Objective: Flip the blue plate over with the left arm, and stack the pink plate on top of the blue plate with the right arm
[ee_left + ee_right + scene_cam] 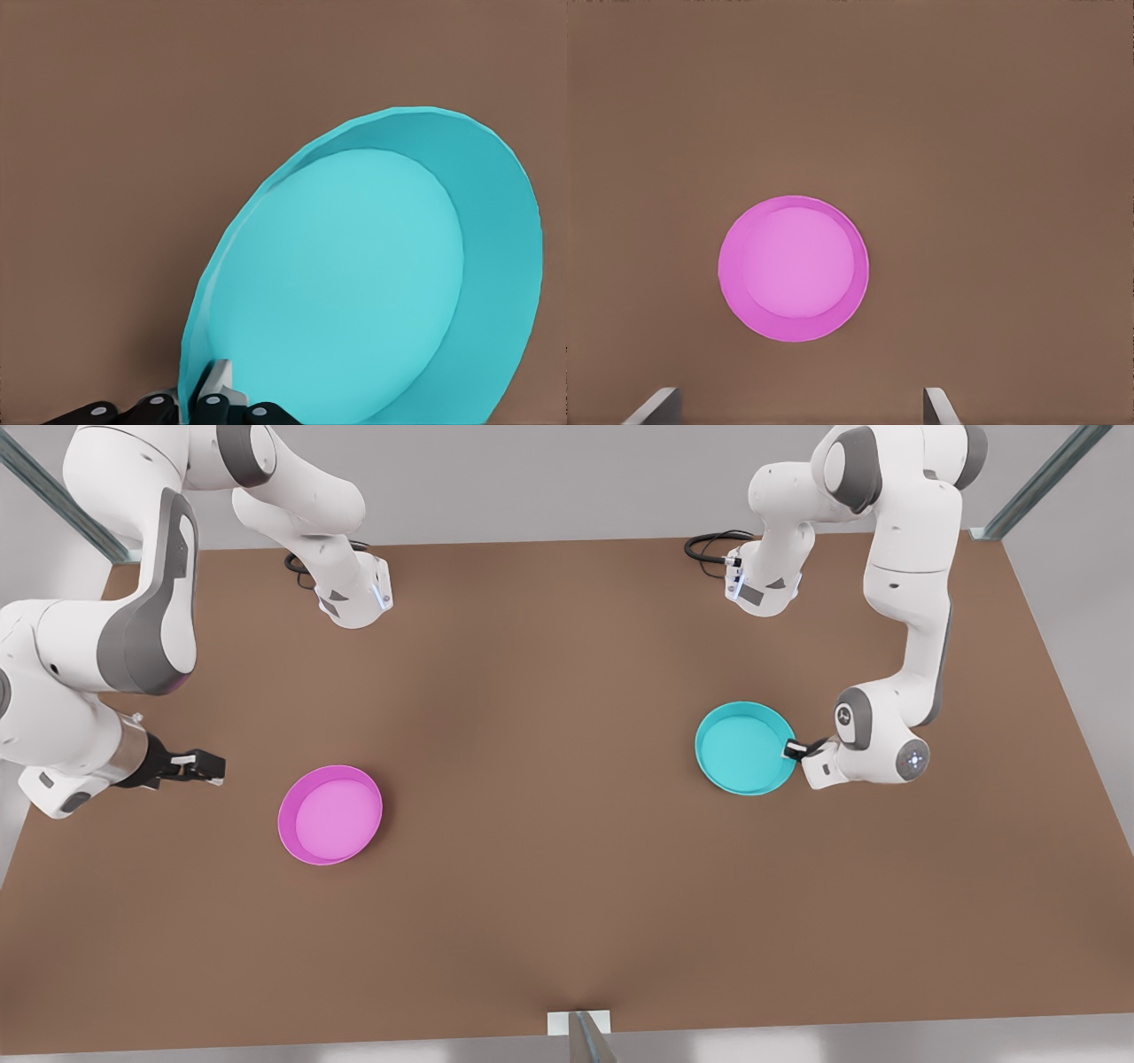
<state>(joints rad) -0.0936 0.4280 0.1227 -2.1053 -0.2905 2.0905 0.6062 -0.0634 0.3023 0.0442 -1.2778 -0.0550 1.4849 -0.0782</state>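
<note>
While the blue plate (742, 746) sits on the brown desk (567, 921) toward the front view's right, the left hand (795, 749) is clenched on its rim at the edge facing the front view's right; the left arm (912, 620) bends down to it from the far right corner of the desk; in the left wrist view the blue plate (354, 283) stands tilted, its open inside turned toward the camera, and the dark fingers (217, 403) pinch the rim from both sides, one inside the dish and one outside; whether the far edge of the plate touches the desk (133, 133) I cannot tell; the pink plate (330, 814) lies flat and right side up on the desk toward the front view's left, well apart from the blue one, its lighter inside facing up; the right hand (208, 767) hangs just off the pink plate on the front view's left side, not touching it, with nothing between its fingers; the right arm (106, 646) reaches it from the far left corner; in the right wrist view the pink plate (793, 268) appears whole and round below the camera, and the two grey fingertips (654, 409) stand spread wide apart at the near edge, so that hand is released; black cables (713, 546) curl at the far edge of the desk beside the left arm's base.
</note>
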